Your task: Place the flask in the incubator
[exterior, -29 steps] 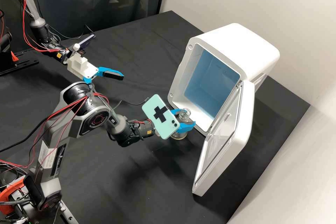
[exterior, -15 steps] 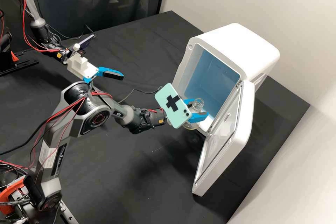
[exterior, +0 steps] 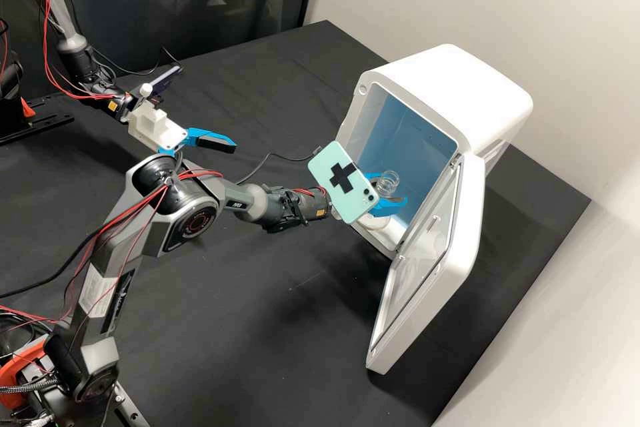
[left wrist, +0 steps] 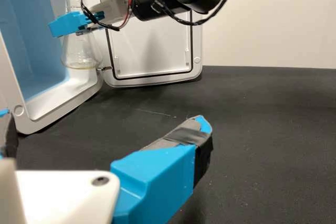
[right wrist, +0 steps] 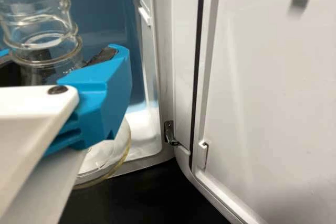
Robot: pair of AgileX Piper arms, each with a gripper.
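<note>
A clear glass flask (exterior: 388,181) hangs in the doorway of the white incubator (exterior: 467,100), its base just above the lower lip. My right gripper (exterior: 390,199) is shut on the flask's neck (right wrist: 39,14), and its blue fingers (right wrist: 100,93) clamp it from both sides. The left wrist view sees the flask (left wrist: 79,51) at the blue interior's (left wrist: 31,51) edge, held by the right gripper (left wrist: 73,22). The incubator door (exterior: 427,260) is swung wide open. My left gripper (exterior: 212,141) hovers open over the bench, well to the left, with nothing between its fingers (left wrist: 173,156).
The open door (right wrist: 262,77) stands close beside the right gripper, hinged at the opening's near side. A mint-green phone (exterior: 343,181) is mounted on the right wrist. Cables trail across the black bench (exterior: 267,320). A pale wall stands behind the incubator.
The right arm has stretched forward and lifted the flask from just outside the lower lip into the incubator's doorway. The left arm has not moved.
</note>
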